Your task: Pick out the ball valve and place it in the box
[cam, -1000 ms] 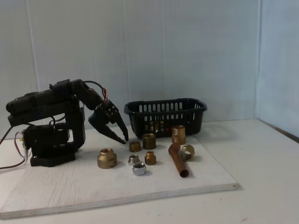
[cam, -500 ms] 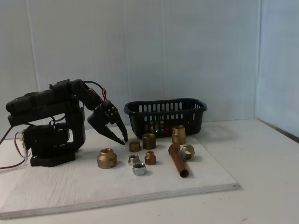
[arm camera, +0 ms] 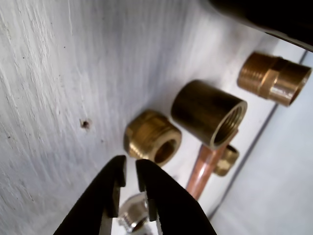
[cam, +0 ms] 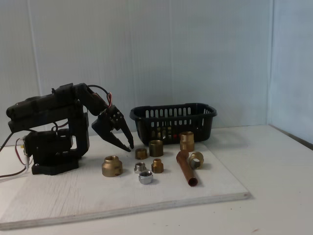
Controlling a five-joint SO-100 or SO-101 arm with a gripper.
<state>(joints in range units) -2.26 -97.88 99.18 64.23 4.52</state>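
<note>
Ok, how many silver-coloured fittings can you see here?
2. One silver fitting lies nearest the camera, left of the copper pipe; a smaller one sits just behind it. The basket may hide more.

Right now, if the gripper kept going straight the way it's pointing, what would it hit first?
Most likely the small brass hex fitting, lying just beyond the gripper tips in the wrist view; depth is uncertain.

White board (cam: 73, 196) under fittings (cam: 112, 166), perhaps basket (cam: 173, 120).
</note>
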